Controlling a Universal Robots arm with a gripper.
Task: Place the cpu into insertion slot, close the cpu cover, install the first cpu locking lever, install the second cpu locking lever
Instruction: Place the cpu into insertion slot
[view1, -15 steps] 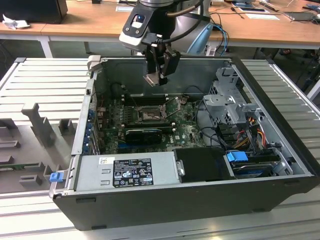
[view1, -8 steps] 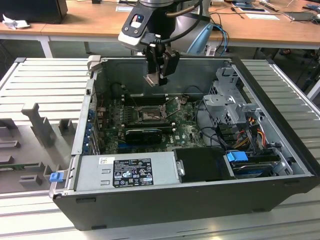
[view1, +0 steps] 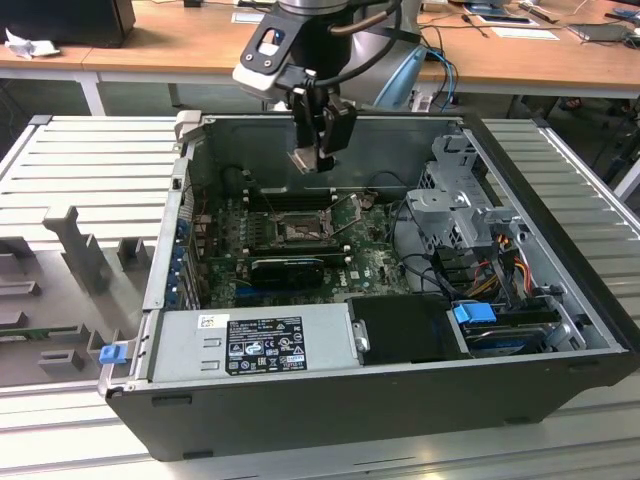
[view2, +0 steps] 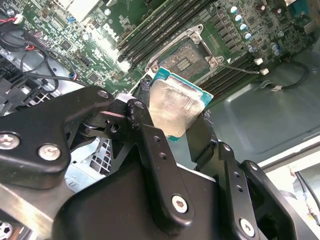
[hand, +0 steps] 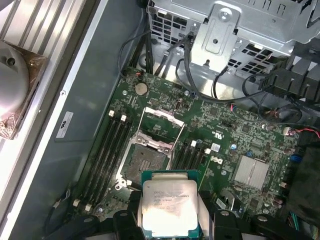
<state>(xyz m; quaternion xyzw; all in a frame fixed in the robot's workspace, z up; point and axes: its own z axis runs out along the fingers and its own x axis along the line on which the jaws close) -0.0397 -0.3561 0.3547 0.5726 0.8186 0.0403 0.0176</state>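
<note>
In the exterior view the open computer case (view1: 330, 400) has its grey power supply (view1: 255, 340) toward that view's left and the drive cage (view1: 460, 200) toward its right. Between them the arm reaches straight down from above, and its gripper (view1: 318, 160) hangs over the green board. The black fingers (view2: 145, 125) are pinched on the edges of the cpu (hand: 169, 207), held flat and clear above the bare insertion slot (hand: 148, 161), whose cpu cover (hand: 161, 119) stands hinged up at one edge.
</note>
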